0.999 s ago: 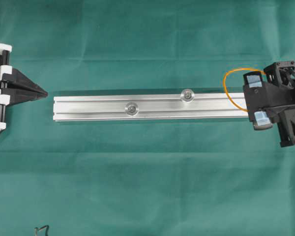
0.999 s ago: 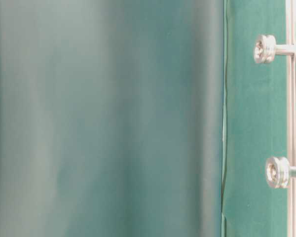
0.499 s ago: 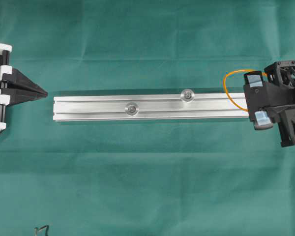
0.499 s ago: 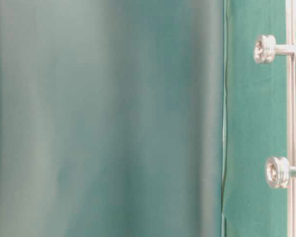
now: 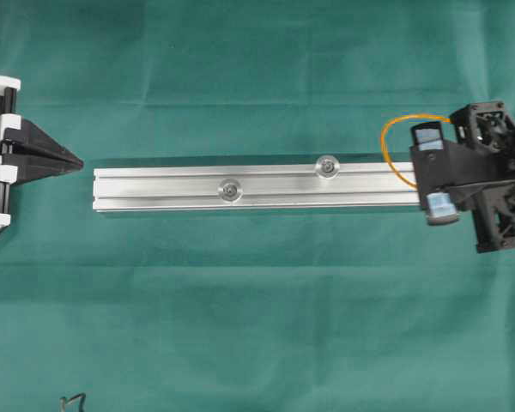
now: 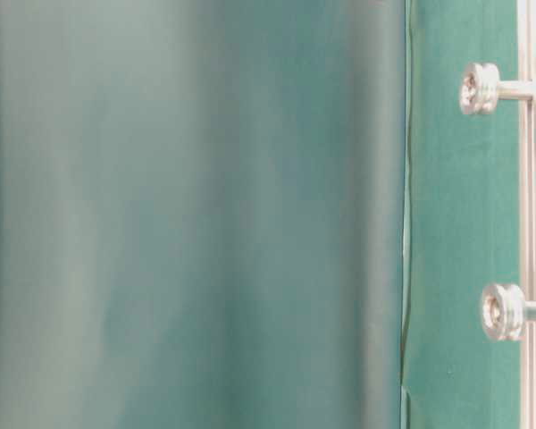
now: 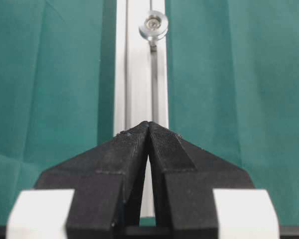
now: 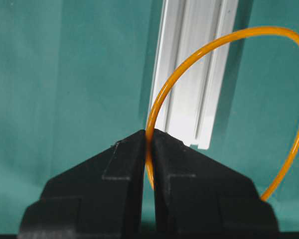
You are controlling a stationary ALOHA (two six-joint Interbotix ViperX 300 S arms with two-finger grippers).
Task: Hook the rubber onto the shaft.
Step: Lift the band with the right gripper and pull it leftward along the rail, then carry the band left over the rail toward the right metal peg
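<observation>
Pinching the rubber (image 8: 199, 59) between closed right gripper (image 8: 148, 137) tips, loop arching over the rail's (image 5: 257, 187) right end. Farther along, 2 shafts (image 5: 327, 166) standing on the rail, none hooked yet. At the far left end, resting left gripper (image 7: 149, 124), closed and empty.

We see a plain dark green cloth (image 5: 240, 300) over the surface. The rail (image 5: 257, 188) is bright silver, its two studs (image 5: 327, 166) silver as well. The rubber (image 8: 224, 69) is solid orange. Both claws are matte black: the right claw (image 8: 148, 142) and the left claw (image 7: 149, 130), the latter with white blocks (image 7: 40, 214) behind.
</observation>
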